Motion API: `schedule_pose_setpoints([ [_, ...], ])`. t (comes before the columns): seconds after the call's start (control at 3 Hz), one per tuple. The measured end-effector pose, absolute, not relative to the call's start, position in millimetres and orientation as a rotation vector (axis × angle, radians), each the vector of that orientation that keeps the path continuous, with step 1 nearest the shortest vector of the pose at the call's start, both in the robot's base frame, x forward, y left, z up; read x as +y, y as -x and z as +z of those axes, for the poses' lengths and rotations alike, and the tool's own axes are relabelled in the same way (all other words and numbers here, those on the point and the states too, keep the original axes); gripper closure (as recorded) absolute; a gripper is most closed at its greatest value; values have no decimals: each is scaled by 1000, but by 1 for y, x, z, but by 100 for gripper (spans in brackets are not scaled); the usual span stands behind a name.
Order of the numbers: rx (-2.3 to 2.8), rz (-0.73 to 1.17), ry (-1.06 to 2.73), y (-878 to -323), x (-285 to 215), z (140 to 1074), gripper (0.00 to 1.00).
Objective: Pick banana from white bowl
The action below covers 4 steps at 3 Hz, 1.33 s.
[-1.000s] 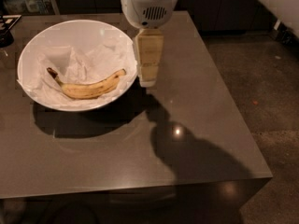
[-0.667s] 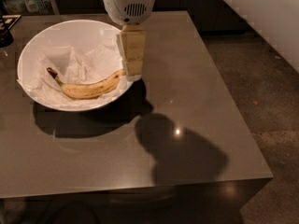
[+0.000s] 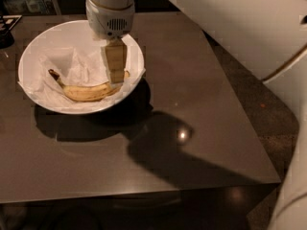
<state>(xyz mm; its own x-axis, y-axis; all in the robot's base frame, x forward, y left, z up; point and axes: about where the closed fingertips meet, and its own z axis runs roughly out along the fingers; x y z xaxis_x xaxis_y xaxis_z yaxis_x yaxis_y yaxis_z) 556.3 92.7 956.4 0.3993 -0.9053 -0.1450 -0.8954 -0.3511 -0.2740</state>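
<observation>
The white bowl [image 3: 45,47] stands on the far left of the dark table, lined with crumpled white paper. The yellow banana [image 3: 86,91] lies curved along the bowl's near side, its dark stem tip pointing left. My gripper [image 3: 115,73] hangs from the white wrist over the bowl's right half, its tan fingers [image 3: 115,61] pointing down right above the banana's right end and covering that end. Seen from this side, the fingers overlap each other.
The dark brown table [image 3: 192,95] reaches right and toward me, with its edge at the right and front. A white arm segment [image 3: 240,23] crosses the upper right. Dark objects [image 3: 7,30] sit at the far left beyond the bowl.
My gripper has moved left from beside the bowl's right rim to over the inside of the bowl, and now sits above the banana's right end. The banana and bowl have not moved.
</observation>
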Motion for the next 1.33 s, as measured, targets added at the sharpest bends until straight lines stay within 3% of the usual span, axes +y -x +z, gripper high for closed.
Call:
schedule_pose_setpoints([
  [0.67,1576,88,2403,-561,121,925,36],
  [1.33,1634,191,2397,-569,128,896,38],
])
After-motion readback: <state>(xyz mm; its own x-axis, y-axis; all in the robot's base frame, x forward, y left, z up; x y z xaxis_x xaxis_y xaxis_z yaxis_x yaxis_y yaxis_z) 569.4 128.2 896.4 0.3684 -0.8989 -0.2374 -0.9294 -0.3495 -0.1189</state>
